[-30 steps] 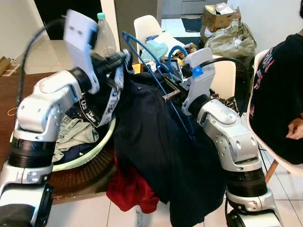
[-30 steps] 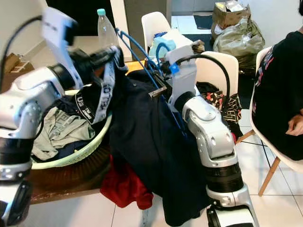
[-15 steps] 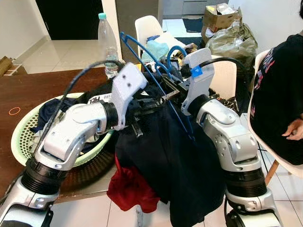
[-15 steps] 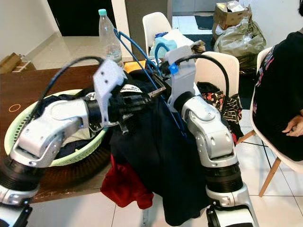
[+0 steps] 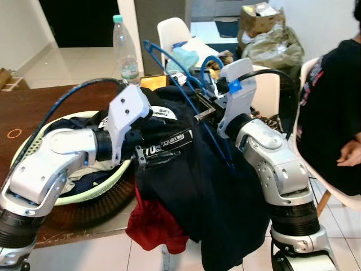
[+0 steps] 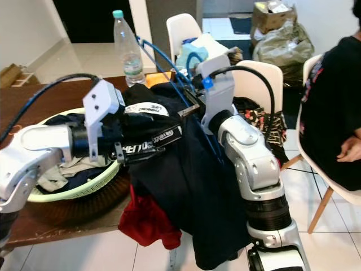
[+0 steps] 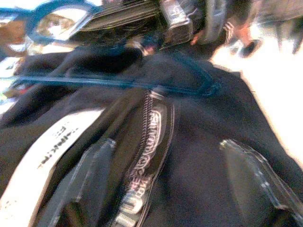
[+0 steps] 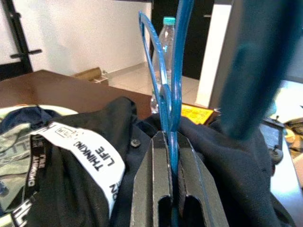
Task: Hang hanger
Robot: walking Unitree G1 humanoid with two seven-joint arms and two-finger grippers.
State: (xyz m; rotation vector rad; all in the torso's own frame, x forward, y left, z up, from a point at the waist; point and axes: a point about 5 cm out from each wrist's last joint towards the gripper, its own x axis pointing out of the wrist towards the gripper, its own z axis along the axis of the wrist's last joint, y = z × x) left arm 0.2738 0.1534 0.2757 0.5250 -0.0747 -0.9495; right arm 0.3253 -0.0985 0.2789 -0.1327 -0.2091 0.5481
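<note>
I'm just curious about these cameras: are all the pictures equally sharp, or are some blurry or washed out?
Left wrist view: smeared throughout, the blue hanger and dark garment soft, floor at one edge washed out white. Right wrist view: the bottle is fairly crisp, but the right gripper clamping the hanger is soft, and a near blue shape is a blur. Both eye views: fairly sharp, evenly lit.

The hanger [image 5: 186, 84] is thin blue wire, standing tilted: one shoulder end points to 11 o'clock, and its long arm runs down toward 5 o'clock across a dark jacket [image 5: 197, 186]. The jacket is draped under it, hanging over the table edge, with a black garment with a white lettered band lying on top.
</note>
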